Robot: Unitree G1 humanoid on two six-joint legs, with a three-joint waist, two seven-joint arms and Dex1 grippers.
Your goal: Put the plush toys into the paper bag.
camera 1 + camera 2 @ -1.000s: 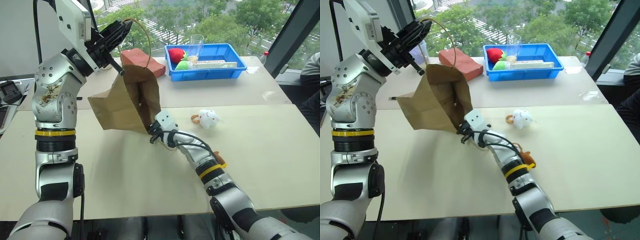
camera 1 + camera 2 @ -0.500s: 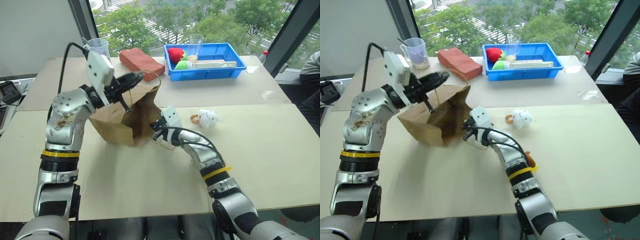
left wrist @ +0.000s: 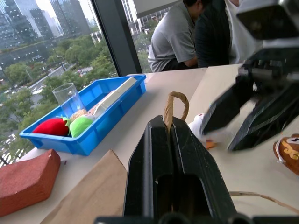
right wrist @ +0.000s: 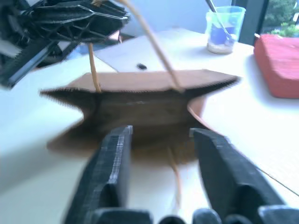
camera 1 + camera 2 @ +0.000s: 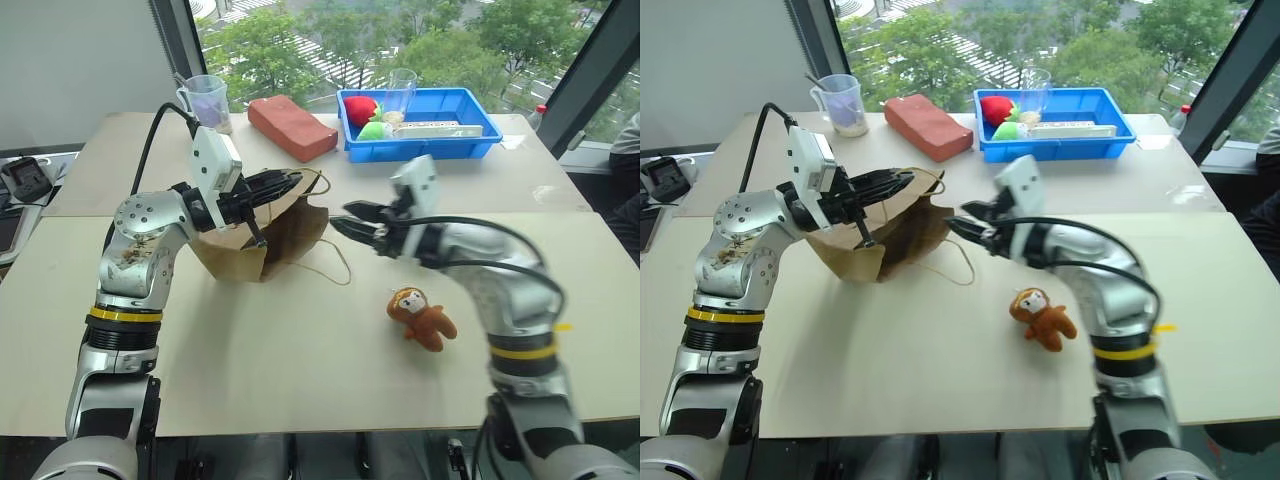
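Brown kraft paper bag (image 5: 262,238) now rests on my worktop (image 5: 300,350), left hand (image 5: 290,180) pinching its handle; right hand (image 5: 352,221) has withdrawn with fingers apart, seemingly empty.

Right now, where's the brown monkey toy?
In the left eye view the brown monkey toy lies on the table, right of the paper bag, below the right gripper.
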